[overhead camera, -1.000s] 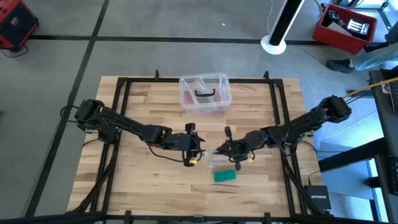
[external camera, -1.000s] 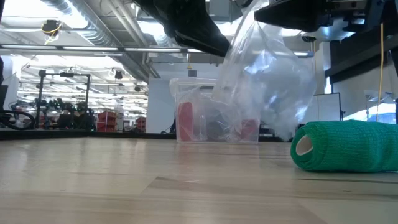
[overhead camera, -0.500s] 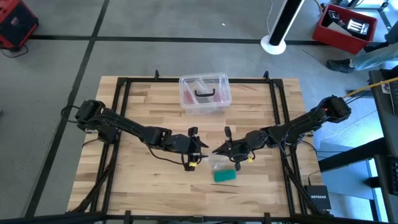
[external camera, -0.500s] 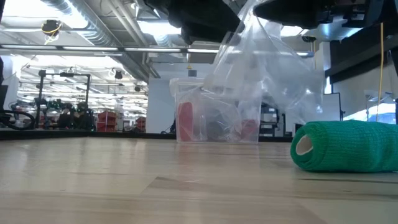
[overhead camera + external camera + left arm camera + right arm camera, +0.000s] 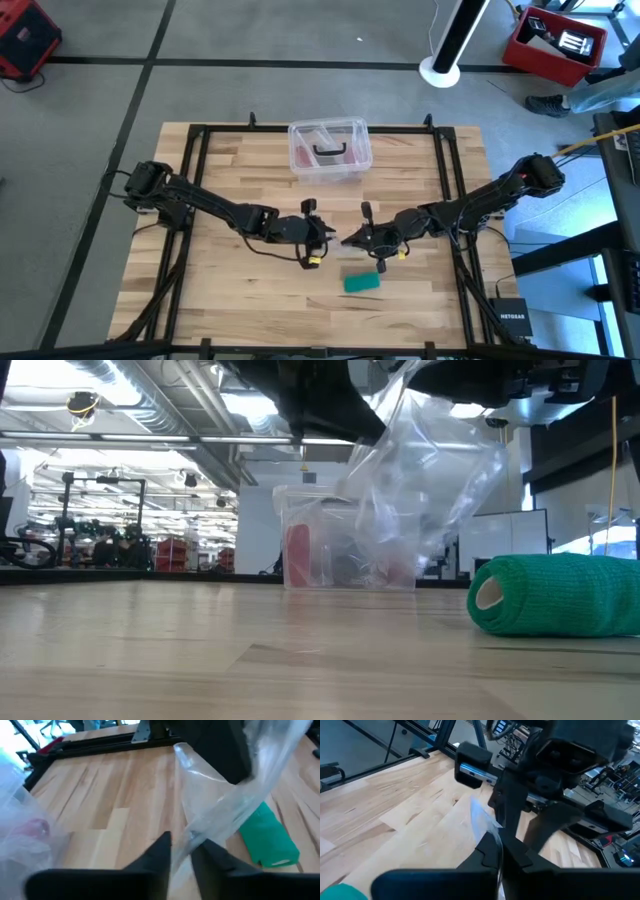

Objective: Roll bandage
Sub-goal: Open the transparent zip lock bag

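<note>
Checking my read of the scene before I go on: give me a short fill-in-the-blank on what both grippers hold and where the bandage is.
1. The left gripper and the right gripper both pinch a clear plastic ____.
2. The bandage lies on the table as a compact ____.
3. The colour of the bandage is ____.
4. The clear plastic box sits near the table's ____ edge in the high view.

Missing words: bag; roll; green; far

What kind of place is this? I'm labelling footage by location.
Probably a robotics lab in an industrial hall: a wooden table with two robot arms, exposed ceiling ducts, and equipment racks behind.
</note>
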You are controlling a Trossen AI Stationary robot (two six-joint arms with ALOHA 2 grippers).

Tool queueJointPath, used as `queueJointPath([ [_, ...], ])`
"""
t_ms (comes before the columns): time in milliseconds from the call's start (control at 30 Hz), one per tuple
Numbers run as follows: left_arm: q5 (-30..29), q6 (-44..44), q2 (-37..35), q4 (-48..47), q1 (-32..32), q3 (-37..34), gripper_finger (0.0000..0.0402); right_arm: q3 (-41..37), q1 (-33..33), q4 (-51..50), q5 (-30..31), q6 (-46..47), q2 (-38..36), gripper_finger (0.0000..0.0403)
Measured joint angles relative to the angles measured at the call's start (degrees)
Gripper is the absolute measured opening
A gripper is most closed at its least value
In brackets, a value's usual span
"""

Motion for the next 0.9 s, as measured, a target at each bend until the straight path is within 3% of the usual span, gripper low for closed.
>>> queueJointPath([
  [67, 0.03, 0.99, 0.0, -0.19, -0.11, 0.0, 0.0021, 0.02, 0.0, 0.07, 0.03, 0.17, 0.0, 0.0005],
  [167, 0.04, 1.58, -0.14, -1.1, -0.41, 0.0, 0.0009, 0.04, 0.0, -0.5, 0.94, 3.34, 0.0, 0.0012],
  [300, -0.16, 0.04, -2.57, -6.67, -0.37, 0.0, 0.0002, 0.58, 0.22, -4.47, 13.16, 5.68, -1.43, 0.0038],
  [400, -2.09, -2.75, -5.14, -12.35, -0.37, 0.0, 0.0004, 4.55, 1.34, -17.45, 22.35, 5.82, -4.4, 0.0067],
  [500, -4.18, -6.37, -7.61, -17.38, -0.21, 0.0, 0.0001, 10.5, 2.79, -34.06, 26.53, 6.83, -5.99, 0.0098],
  [600, -5.1, -9.92, -8.52, -18.81, 0.65, 0.02, 0.0002, 15.56, 4.44, -40.9, 23.65, 9.55, -5.92, 0.0121],
  [767, -3.38, -11.55, -7.22, -16.58, 2.58, 0.02, 0.0002, 16.62, 4.66, -27.22, 9.17, 2.65, -1.03, 0.0135],
  [833, -2.5, -11.49, -6.48, -15.89, 3.1, 0.02, 0.0001, 16.61, 4.57, -20.29, 9.46, -2.26, 2.53, 0.0134],
  [900, -2.42, -11.01, -6.01, -15.97, 3.17, 0.01, 0.0001, 17.74, 4.01, -15.82, 14.1, -5.96, 6.6, 0.0132],
])
